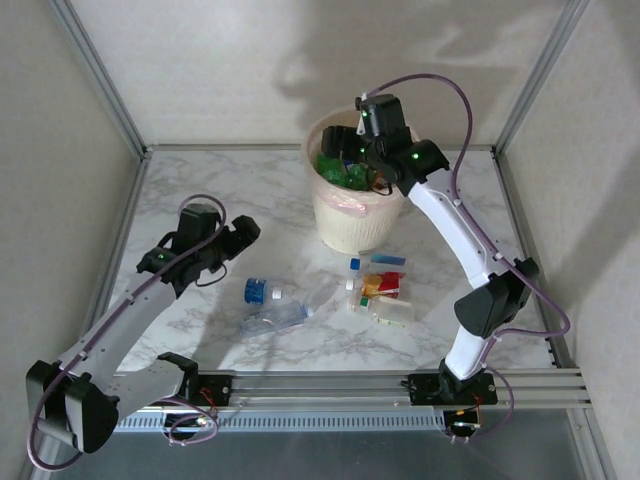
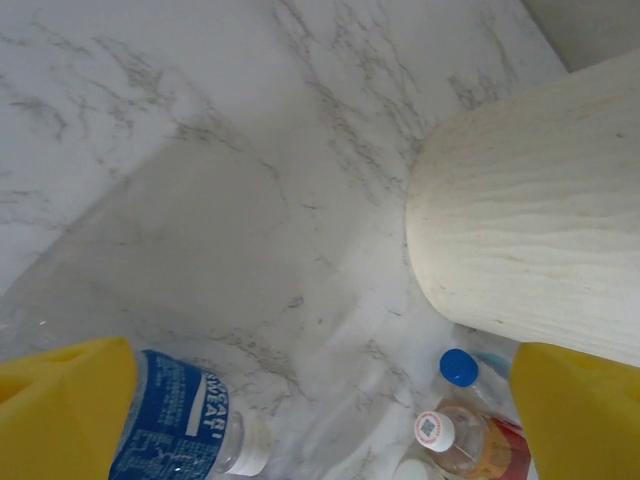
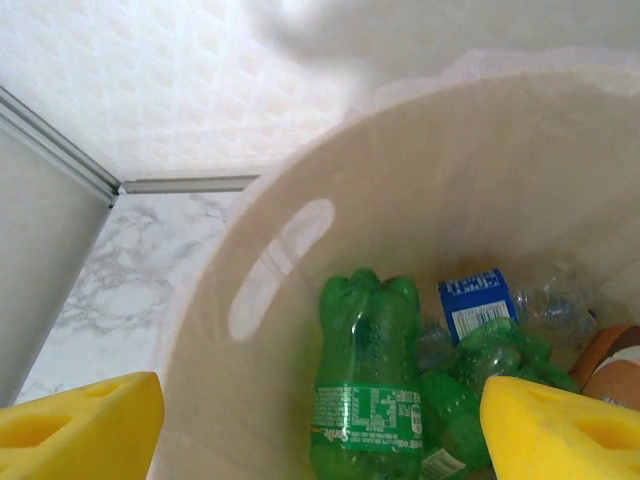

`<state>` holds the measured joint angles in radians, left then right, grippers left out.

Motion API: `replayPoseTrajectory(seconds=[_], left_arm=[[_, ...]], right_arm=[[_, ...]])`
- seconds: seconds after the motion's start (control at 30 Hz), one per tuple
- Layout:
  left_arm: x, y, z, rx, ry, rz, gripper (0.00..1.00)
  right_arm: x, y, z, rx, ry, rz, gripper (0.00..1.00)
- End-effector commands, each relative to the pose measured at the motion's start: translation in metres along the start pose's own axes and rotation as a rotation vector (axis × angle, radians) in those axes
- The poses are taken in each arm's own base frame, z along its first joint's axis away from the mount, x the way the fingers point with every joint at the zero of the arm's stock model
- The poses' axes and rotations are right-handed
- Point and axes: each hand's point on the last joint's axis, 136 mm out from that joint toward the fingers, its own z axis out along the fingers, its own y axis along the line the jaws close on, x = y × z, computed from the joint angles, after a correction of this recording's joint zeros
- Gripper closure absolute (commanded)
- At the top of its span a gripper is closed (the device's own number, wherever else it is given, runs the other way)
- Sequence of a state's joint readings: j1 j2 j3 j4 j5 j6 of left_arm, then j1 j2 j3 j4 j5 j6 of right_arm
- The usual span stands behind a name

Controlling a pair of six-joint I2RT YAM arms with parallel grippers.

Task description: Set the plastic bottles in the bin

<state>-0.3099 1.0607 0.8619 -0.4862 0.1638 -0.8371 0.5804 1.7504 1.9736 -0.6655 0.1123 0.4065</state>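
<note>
**A:** What's inside the round cream-beige wastebasket [image 1: 350,228] with the pinkish liner?

**B:** Plastic bottles. A crushed green plastic bottle [image 3: 365,390] lies against the inner wall, with more green ones beside it. Behind them is a clear crumpled bottle with a blue label [image 3: 478,305]. The brown-orange shape [image 3: 612,362] at the edge may be another bottle, but it's cropped.

**A:** And the right gripper [image 3: 320,430]?

**B:** It hangs over the wastebasket's mouth, yellow pads [image 3: 80,425] spread wide, with nothing between them.

**A:** The left gripper [image 2: 320,410]?

**B:** It's well above the white marble table [image 1: 200,190], near the wastebasket's outer wall. Its jaws are wide apart and empty too. A clear blue-labelled bottle with a white cap [image 2: 175,420] lies on its side by one finger.

**A:** Anything else outside?

**B:** A cluster of small bottles [image 1: 380,295] lies on the table just in front of the wastebasket. They have blue and white caps and red and yellow labels.
</note>
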Motion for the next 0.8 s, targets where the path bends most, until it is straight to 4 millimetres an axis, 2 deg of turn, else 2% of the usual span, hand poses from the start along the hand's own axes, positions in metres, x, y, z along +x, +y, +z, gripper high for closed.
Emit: replayPoseTrajectory(seconds=[0.0, 0.13, 0.3, 0.4, 0.53, 0.77], left_arm=[[0.006, 0.026, -0.004, -0.088, -0.004, -0.047, 0.05], [0.019, 0.042, -0.004, -0.120, 0.025, -0.090, 0.06], [0.033, 0.060, -0.009, -0.181, 0.067, -0.122, 0.05], [0.035, 0.069, -0.018, -0.215, 0.059, -0.137, 0.04], [0.035, 0.088, -0.026, -0.299, 0.037, -0.159, 0.01], [0.047, 0.103, -0.010, -0.310, 0.049, -0.253, 0.00]], right_arm=[[-0.016, 0.007, -0.026, -0.021, -0.053, -0.012, 0.18], [-0.014, 0.028, -0.051, -0.099, -0.089, -0.026, 0.19], [0.008, 0.064, -0.072, -0.194, -0.078, -0.070, 0.18], [0.026, 0.076, -0.074, -0.216, -0.050, -0.087, 0.15], [0.046, 0.074, -0.067, -0.216, -0.017, -0.061, 0.13], [0.057, 0.084, -0.063, -0.265, 0.002, -0.031, 0.12]])
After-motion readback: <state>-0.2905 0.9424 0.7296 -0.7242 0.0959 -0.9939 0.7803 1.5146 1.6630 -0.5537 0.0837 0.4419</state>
